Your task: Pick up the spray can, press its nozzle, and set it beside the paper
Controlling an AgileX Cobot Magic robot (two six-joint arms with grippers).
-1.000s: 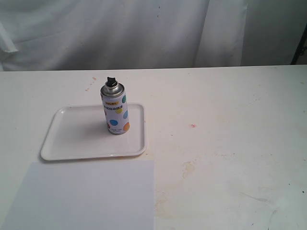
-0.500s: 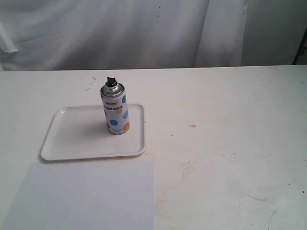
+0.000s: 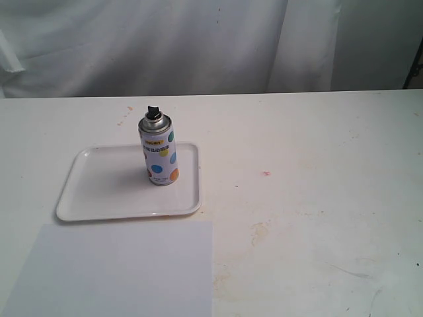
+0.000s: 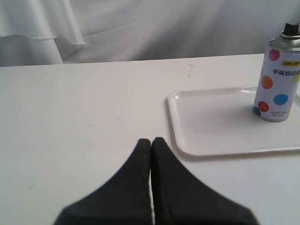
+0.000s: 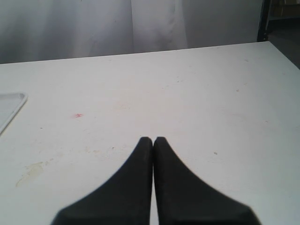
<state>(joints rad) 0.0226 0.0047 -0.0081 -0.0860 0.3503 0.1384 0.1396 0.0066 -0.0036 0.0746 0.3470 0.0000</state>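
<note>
Exterior view. A white table (image 3: 317, 152) fills the frame below a pale cloth backdrop (image 3: 165, 46). The spray can (image 3: 158, 153) stands upright left of centre, on the right part of a white rimmed tray (image 3: 99, 191), about midway between the tray's far and near edges. Its black nozzle (image 3: 153, 111) sits on the silver top, uncovered. The paper (image 3: 112, 271) lies flat in the lower left corner of the frame, its far edge just beside the tray's near rim; whether the two touch cannot be told. Can and paper are apart, with bare tray floor between them. A small pink mark (image 3: 267, 174) shows on the table right of the tray, and a faint yellowish stain (image 3: 258, 232) lies nearer the camera, just right of the paper's corner.

Left wrist view. The left gripper (image 4: 151, 140) hangs over bare table, its two black fingers pressed tip to tip with only a hairline seam between them, holding nothing. The spray can (image 4: 277, 79) stands on the tray beyond and to one side of the fingertips, well apart from them.

Right wrist view. The right gripper (image 5: 153, 139) likewise has its fingers closed together on nothing, over bare table. One corner of the tray appears at the frame edge; the pink mark and the stain lie between it and the fingertips. The can is outside this view.
</note>
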